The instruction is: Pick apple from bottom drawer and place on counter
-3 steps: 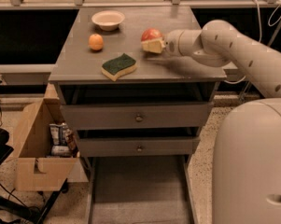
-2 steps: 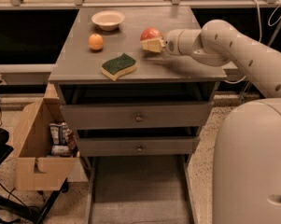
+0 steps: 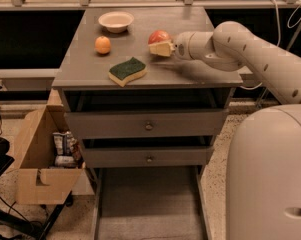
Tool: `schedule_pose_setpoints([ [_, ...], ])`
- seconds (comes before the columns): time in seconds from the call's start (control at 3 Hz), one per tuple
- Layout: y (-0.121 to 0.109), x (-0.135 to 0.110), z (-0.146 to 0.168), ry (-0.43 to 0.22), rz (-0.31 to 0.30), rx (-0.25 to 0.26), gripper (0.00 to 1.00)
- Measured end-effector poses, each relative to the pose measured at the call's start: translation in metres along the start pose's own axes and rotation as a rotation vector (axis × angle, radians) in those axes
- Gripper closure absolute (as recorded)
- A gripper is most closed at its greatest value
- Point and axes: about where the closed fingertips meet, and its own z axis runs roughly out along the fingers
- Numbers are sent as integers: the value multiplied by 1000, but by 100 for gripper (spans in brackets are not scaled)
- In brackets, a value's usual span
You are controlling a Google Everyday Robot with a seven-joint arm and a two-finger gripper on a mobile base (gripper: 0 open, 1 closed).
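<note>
The gripper is over the back right part of the worktop, reaching in from the right at the end of the pale arm. Its jaws are opening around the apple: the near pale finger lies across the fruit's lower front, and the far one is hidden behind it. The apple, red with a yellowish patch, is at the worktop's surface; the finger hides its underside, so I cannot tell whether it touches. To its left, well apart, lies an orange fruit, and behind that, near the back edge, a shallow pale bowl. A green-topped yellow sponge rests near the front edge, between the orange and the gripper. Below the worktop, the upper knobbed drawer and the lower knobbed drawer stand slightly out from the frame. The bottom drawer is pulled far out toward the camera, its flat floor bare. A cardboard box with packets in it stands on the floor left of the cabinet. The robot's rounded body fills the lower right.
</note>
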Motion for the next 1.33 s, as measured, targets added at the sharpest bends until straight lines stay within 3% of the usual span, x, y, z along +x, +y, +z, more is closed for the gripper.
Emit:
schedule_pose_setpoints([
  [0.33, 2, 0, 2, 1, 0, -4, 4],
  [1.0, 4, -4, 3, -6, 4, -16, 0],
  [1.33, 6, -49, -19, 2, -60, -31, 0],
])
